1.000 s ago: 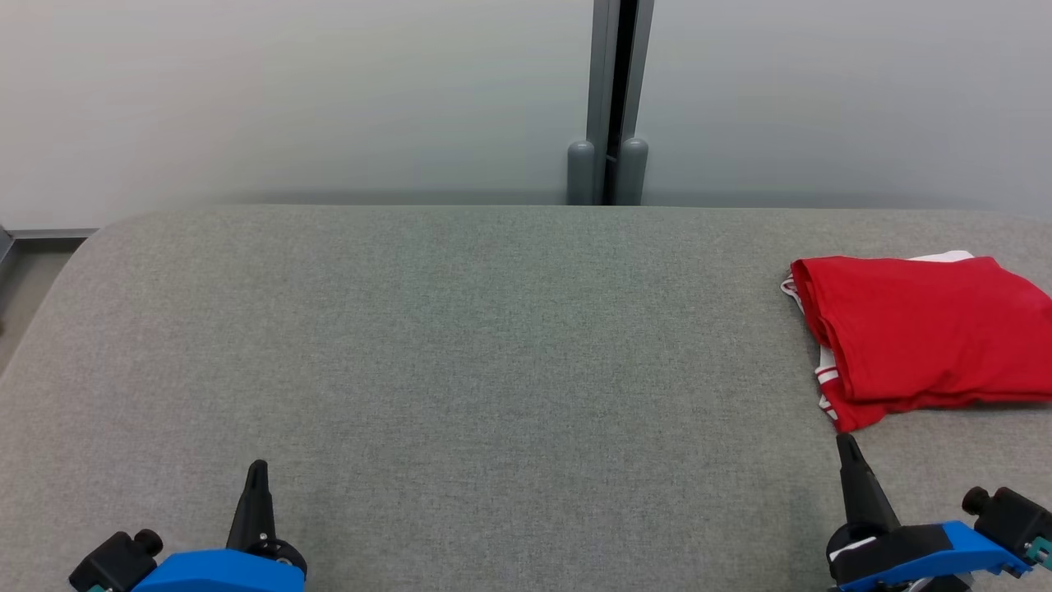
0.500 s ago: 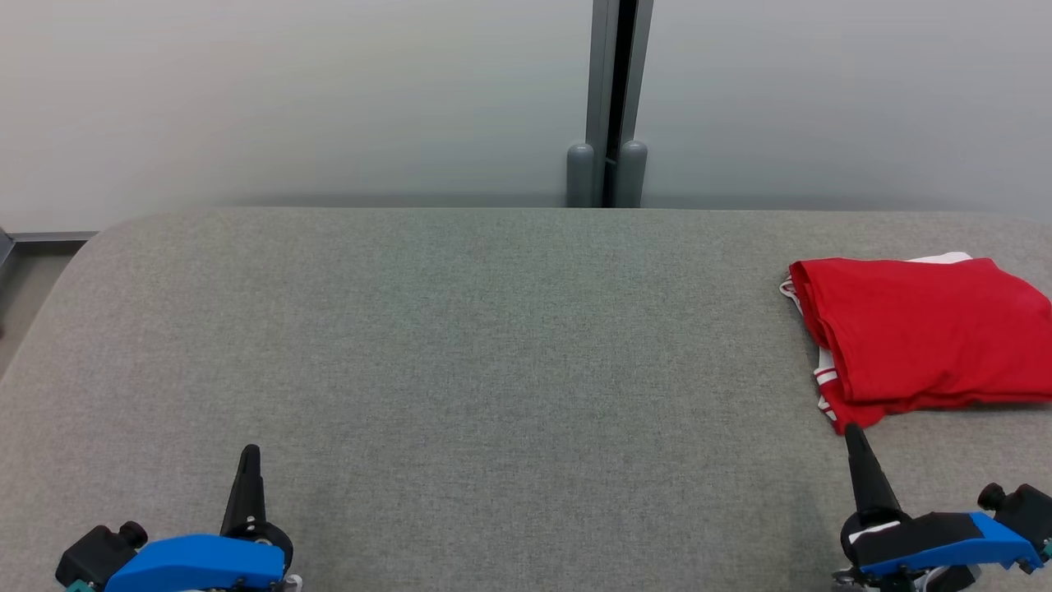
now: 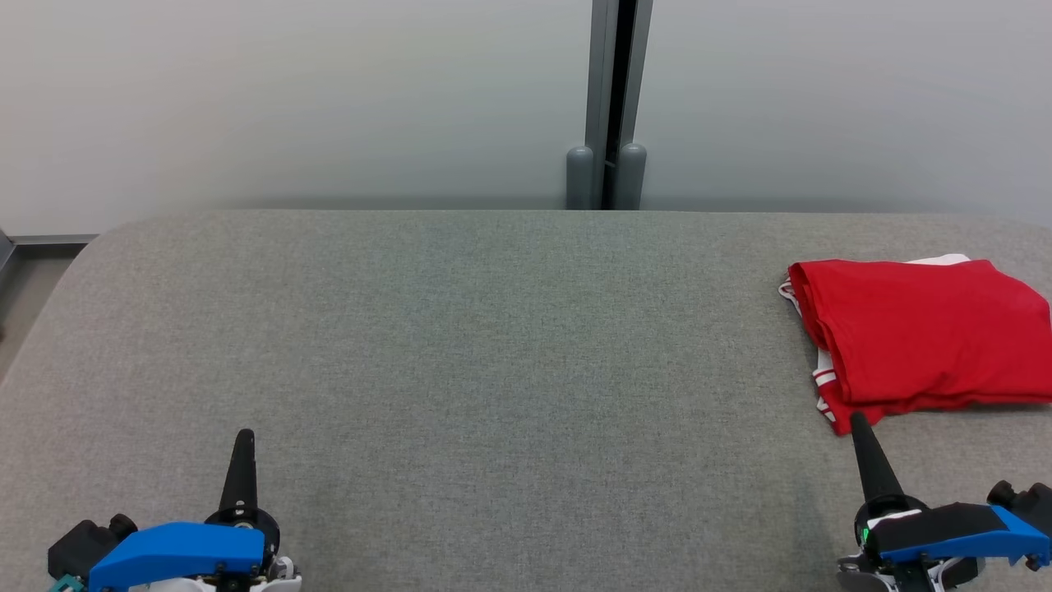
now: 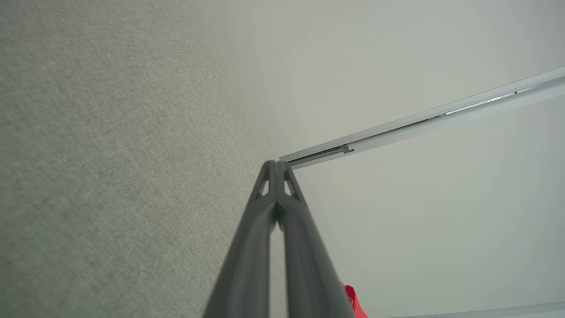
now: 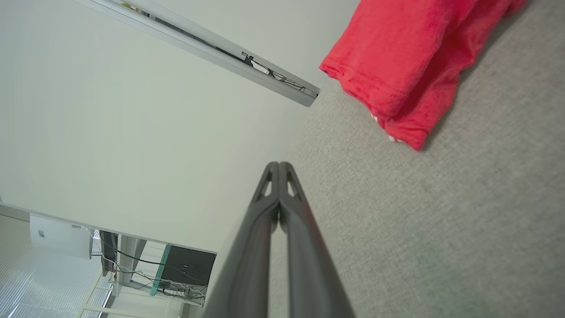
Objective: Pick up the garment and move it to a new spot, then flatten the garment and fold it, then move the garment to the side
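Head downward, wrists low, garment (image 3: 920, 333) held by neither

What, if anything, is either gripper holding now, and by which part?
Nothing is held. The left gripper and the right gripper are both shut and empty. The folded red garment lies on the table, apart from the right gripper.

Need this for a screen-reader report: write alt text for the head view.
A folded red garment with white trim lies at the right of a grey fabric-covered table. The right gripper, shut, points toward the garment's near corner without holding it; the left gripper, also shut, sits at lower left.
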